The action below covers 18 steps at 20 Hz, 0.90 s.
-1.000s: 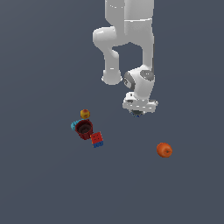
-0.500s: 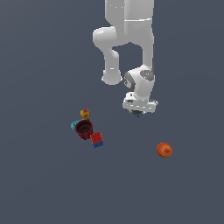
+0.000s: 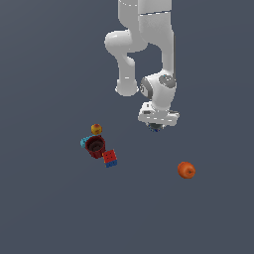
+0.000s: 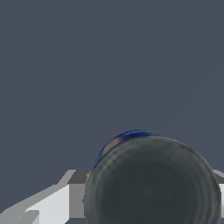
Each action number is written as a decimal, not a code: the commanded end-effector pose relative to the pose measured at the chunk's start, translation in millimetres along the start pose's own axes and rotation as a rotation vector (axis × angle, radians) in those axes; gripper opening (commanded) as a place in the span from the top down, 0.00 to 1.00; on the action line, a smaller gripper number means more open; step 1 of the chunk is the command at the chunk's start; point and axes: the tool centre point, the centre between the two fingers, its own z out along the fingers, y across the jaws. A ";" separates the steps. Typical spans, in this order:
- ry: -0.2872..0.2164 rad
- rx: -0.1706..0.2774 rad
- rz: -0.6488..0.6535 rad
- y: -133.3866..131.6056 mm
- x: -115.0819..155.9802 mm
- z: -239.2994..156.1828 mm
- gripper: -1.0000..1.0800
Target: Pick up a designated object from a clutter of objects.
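Observation:
The designated object, a short blue-labelled can (image 4: 153,183), fills the wrist view with its grey metal end toward the camera and a strip of blue label along its edge. A pale finger (image 4: 48,205) stands beside it and the gripper (image 3: 157,127) is shut on it. In the exterior view only a dark blue sliver of the can (image 3: 155,128) shows under the white hand. The clutter of objects lies apart, toward the exterior view's left.
That group holds a dark red cup (image 3: 95,146), a red-and-blue cube (image 3: 110,158), a small yellow-red ball (image 3: 96,129) and a teal thing (image 3: 84,142). An orange fruit (image 3: 186,170) lies alone toward the exterior view's right. The floor is dark grey.

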 end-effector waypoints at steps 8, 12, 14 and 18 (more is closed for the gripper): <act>0.000 0.001 -0.001 10.3 20.4 -58.3 1.00; -0.001 0.003 -0.001 15.5 31.3 -90.5 1.00; -0.002 0.005 -0.002 18.3 37.0 -107.1 1.00; -0.002 0.006 -0.002 23.9 48.5 -140.6 1.00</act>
